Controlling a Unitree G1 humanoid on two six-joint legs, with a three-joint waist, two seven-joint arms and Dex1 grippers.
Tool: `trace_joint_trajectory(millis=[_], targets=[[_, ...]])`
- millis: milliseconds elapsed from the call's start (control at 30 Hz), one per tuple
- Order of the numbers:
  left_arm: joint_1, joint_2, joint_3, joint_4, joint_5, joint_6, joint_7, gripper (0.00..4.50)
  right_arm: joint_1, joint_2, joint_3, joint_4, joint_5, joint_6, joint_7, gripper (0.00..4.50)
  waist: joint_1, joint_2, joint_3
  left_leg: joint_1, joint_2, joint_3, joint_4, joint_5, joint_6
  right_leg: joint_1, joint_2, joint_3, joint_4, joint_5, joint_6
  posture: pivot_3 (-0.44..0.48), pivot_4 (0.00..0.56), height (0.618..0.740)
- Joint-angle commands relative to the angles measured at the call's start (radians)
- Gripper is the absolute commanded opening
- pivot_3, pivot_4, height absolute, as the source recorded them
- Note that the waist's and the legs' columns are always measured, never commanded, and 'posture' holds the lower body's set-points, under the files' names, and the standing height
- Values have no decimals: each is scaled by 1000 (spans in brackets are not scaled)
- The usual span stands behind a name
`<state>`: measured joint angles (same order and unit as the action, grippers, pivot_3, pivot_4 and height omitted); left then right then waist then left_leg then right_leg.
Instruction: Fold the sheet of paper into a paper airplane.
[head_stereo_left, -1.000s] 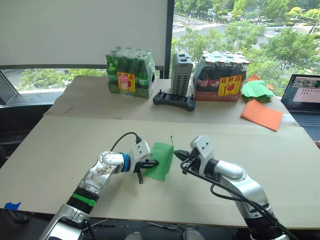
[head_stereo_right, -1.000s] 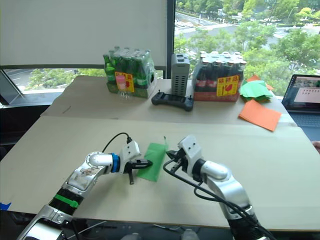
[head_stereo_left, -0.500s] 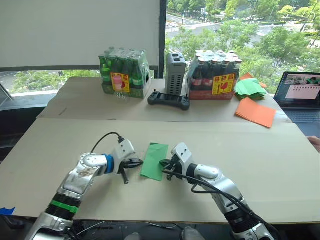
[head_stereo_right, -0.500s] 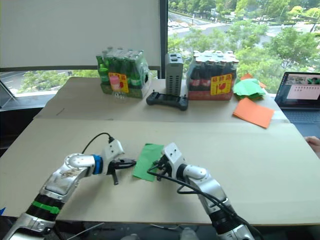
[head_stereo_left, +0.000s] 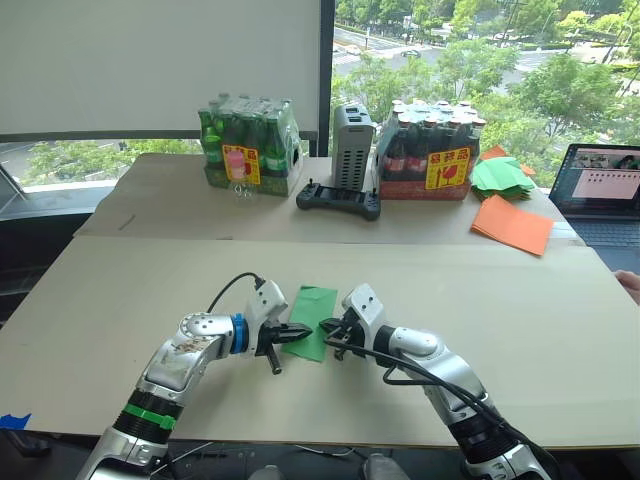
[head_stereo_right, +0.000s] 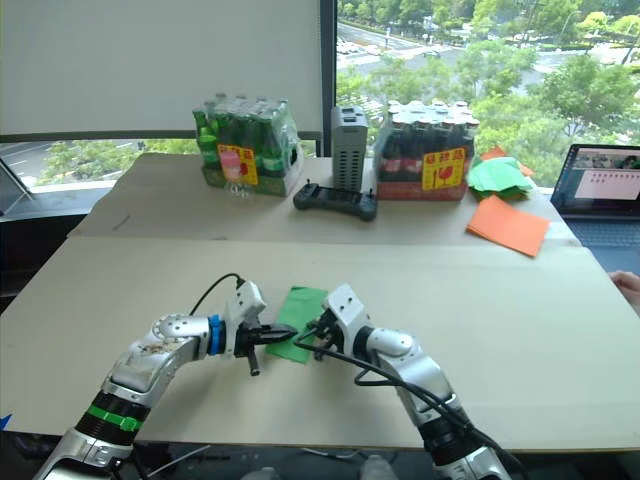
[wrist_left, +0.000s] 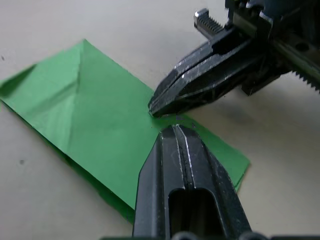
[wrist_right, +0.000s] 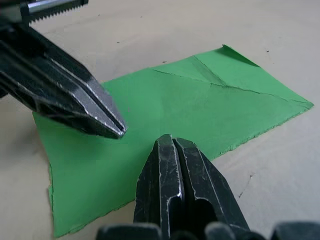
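Observation:
The sheet of paper is bright green and lies flat on the tan table as a folded strip with diagonal creases at its far end; it has no paper airplane shape. My left gripper is shut, its tip just above the sheet's near part. My right gripper is shut too and touches the sheet from the other side. In the left wrist view the left gripper and right gripper stand almost tip to tip over the sheet of paper. The right wrist view shows the same meeting on the sheet of paper.
At the table's back stand a pack of green bottles, a grey box, a pack of dark bottles and a black controller. Back right lie an orange sheet, a heap of green sheets and a laptop.
My left gripper has moved right, from beside the sheet to above its near part, close to the right gripper's tip. The right gripper has barely moved in the last half second.

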<state>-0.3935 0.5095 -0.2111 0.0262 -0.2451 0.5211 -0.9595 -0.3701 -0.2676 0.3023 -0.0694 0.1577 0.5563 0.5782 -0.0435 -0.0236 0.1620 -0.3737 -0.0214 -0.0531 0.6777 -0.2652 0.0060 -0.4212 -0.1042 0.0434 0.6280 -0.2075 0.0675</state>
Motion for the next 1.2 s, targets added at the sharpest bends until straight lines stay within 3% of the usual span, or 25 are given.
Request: trace_joint_trajectory(millis=[33,400,900,1033,1200], targets=[[-16,26,-41,51,79,-73,7,0,-18,-4,-34,-20,8,4,1,56,2,0,0,0,0,0,0,0,0,1,0,0,0,0,0,0,150,740],[-8,47,-65,29,96,-109,-34,0,-104,10,-44,200,-13,-47,32,56,-2,0,0,1,0,0,0,0,0,1,0,0,0,0,0,0,150,740],[17,44,-54,-17,92,-82,-25,0,-335,43,-112,642,-29,-268,71,56,-3,0,0,2,0,0,-1,0,0,1,0,0,0,0,0,0,150,740],[23,46,-48,-26,92,-74,-19,0,-313,56,-106,619,-32,-285,105,56,-3,0,0,2,0,0,-1,0,0,1,0,0,0,0,-1,0,150,740],[20,47,-43,-25,93,-70,-14,0,-206,53,-83,472,-24,-250,133,56,-2,0,0,2,0,0,-1,0,0,1,0,0,0,0,-1,0,150,740]])
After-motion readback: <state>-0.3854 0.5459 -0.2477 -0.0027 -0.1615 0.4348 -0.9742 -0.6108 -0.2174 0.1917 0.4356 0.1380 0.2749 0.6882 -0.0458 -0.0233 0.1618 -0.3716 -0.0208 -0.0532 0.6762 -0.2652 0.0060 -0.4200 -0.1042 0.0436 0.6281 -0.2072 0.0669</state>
